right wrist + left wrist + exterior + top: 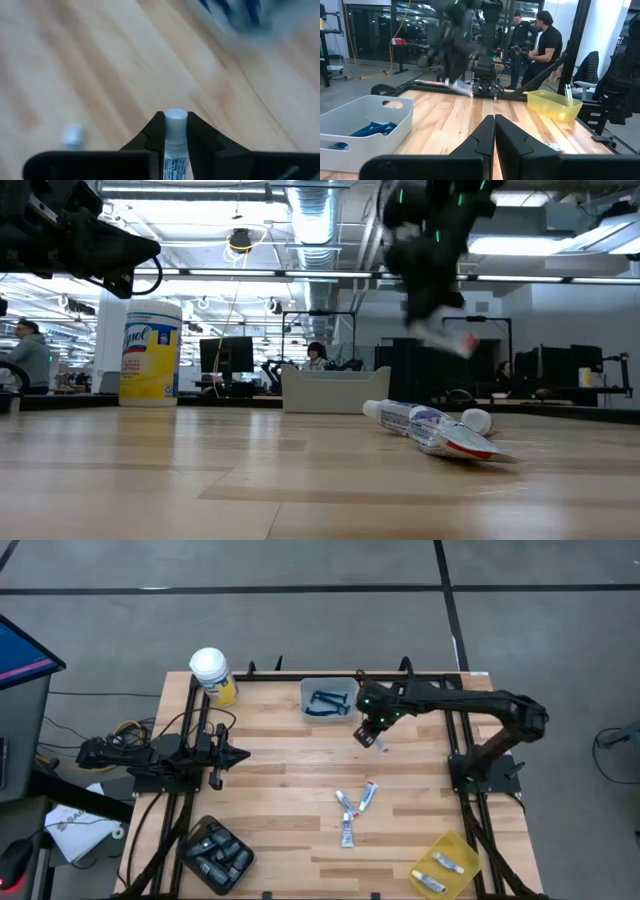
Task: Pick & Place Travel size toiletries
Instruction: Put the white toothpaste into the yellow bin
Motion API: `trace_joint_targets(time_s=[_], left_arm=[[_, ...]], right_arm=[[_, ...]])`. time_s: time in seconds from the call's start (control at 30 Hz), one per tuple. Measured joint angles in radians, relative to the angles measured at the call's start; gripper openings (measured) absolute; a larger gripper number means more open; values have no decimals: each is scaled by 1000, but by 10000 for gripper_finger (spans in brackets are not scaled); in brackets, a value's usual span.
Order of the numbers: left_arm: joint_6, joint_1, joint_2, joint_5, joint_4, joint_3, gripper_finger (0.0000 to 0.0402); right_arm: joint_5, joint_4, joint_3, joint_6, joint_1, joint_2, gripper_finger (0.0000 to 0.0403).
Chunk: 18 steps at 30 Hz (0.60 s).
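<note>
Work is partly done: my right gripper [372,736] pinches one small white squeeze tube [175,145], up in the air near the grey plastic bin [329,700] of blue razors [328,700]. Two tubes lie in the yellow tray [447,865], far from that bin. Three tubes [354,810] wait on the table between. My left gripper [232,756] rests shut, empty.

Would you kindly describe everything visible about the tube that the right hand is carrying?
The tube is a small white squeeze tube with a round white cap at its free end, printed lettering on its body and a red mark near the other end. It looks like soft plastic. The right hand grips it between both fingers, cap pointing forward. It hangs tilted in the air above the wooden table, touching nothing else, near the white bin holding blue razors.
</note>
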Motion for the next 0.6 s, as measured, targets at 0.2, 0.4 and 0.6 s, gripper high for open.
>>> trace_joint_targets(time_s=[0.2,0.4,0.6], left_arm=[[0,0,0,0,0,0,8],[0,0,0,0,0,0,8],[0,0,0,0,0,0,8]], right_arm=[[-1,136,61,-40,86,-162,44],[-94,312,62,-80,164,-329,48],[-203,454,62,-98,263,-439,47]])
